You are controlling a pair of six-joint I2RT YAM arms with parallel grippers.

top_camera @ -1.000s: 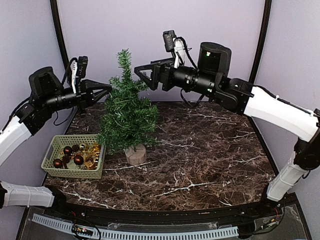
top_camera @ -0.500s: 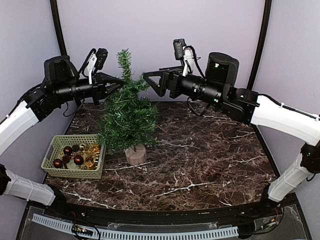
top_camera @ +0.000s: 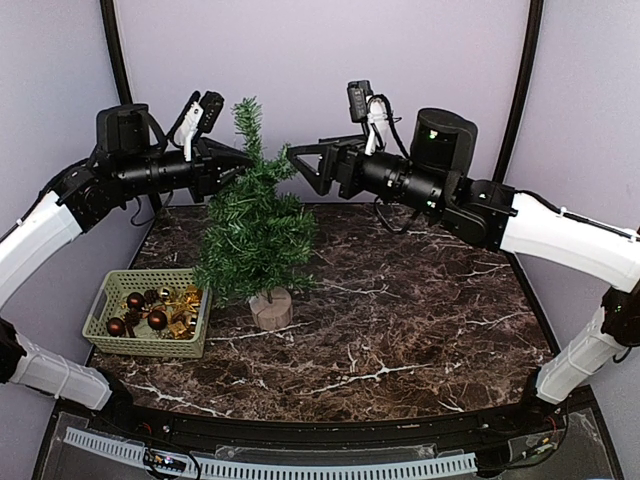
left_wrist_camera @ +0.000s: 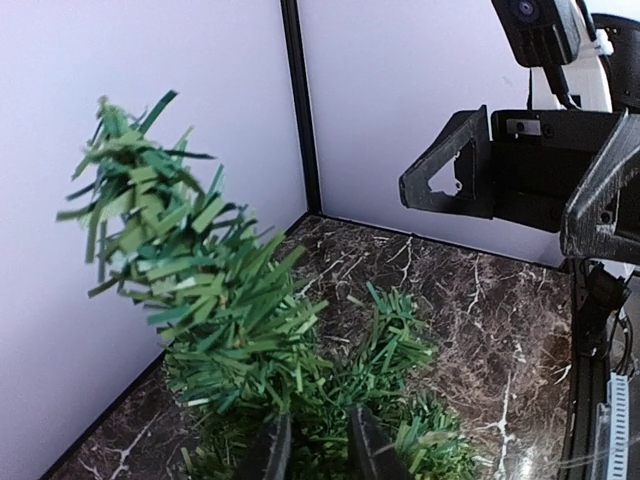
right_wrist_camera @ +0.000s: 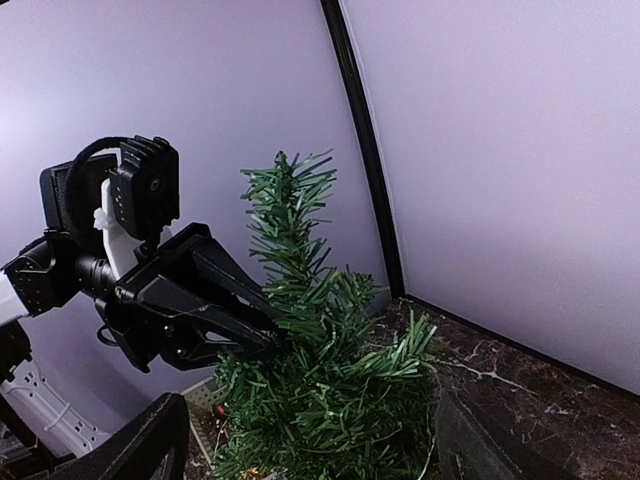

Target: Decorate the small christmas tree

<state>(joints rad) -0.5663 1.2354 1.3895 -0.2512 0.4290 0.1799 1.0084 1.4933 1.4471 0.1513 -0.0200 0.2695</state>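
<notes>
Top external: basket point(top_camera: 108, 292) of ornaments point(top_camera: 150, 310) sits just left of the small christmas tree point(top_camera: 255, 225), which stands upright on the table point(top_camera: 420, 300), tip up.
Left wrist: left gripper point(left_wrist_camera: 318, 445) fingers slightly apart amid needles (pinching? I cannot tell).
Right wrist: right gripper point(right_wrist_camera: 310, 435) wide apart, empty, facing the treetop.

Both your arms are reaching inward, raised high, tips facing each other. Your left gripper point(top_camera: 243, 159) has its fingers point(left_wrist_camera: 271, 448) slightly apart, and your right gripper point(top_camera: 303, 167) is gaping wide.
</notes>
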